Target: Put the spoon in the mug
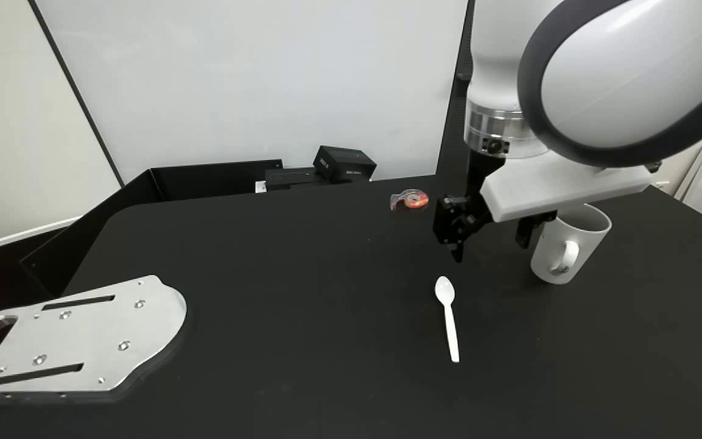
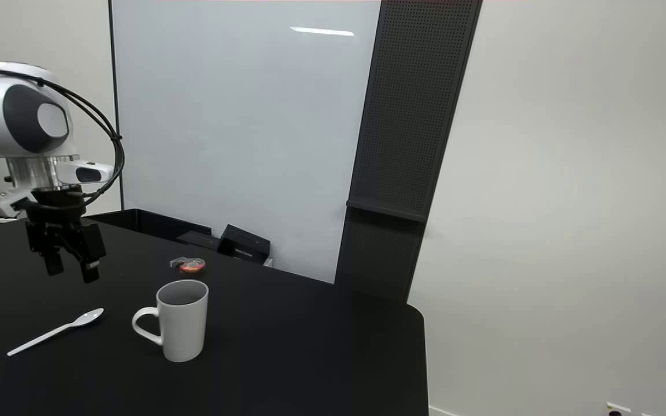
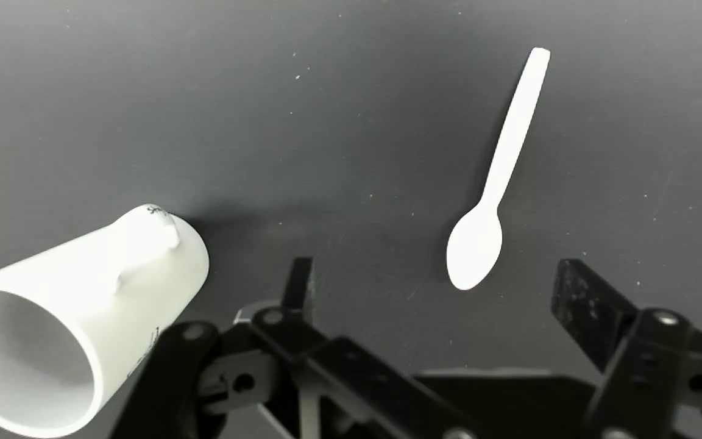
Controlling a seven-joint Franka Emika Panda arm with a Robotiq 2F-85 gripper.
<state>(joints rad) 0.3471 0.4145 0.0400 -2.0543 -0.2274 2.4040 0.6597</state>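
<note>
The white spoon [image 1: 450, 323] lies flat on the black table; it also shows in an exterior view [image 2: 88, 317] and the wrist view [image 3: 499, 183]. The white mug [image 1: 549, 247] stands upright beside the spoon's bowl end, its loop handle on the spoon's side. It also shows in an exterior view [image 2: 185, 326] and at the lower left of the wrist view [image 3: 107, 262]. My gripper [image 1: 490, 247] is open and empty above the table, as an exterior view [image 2: 73, 273] also shows. In the wrist view [image 3: 435, 271] the spoon's bowl lies between the fingertips' lines, its handle pointing away.
A clear tape dispenser [image 1: 412, 199] lies near the table's back edge. A silver metal plate [image 1: 92, 335] sits at the near left in an exterior view. Black boxes [image 1: 345, 164] stand in a black tray [image 1: 217, 181] behind the table, before a whiteboard [image 1: 253, 85].
</note>
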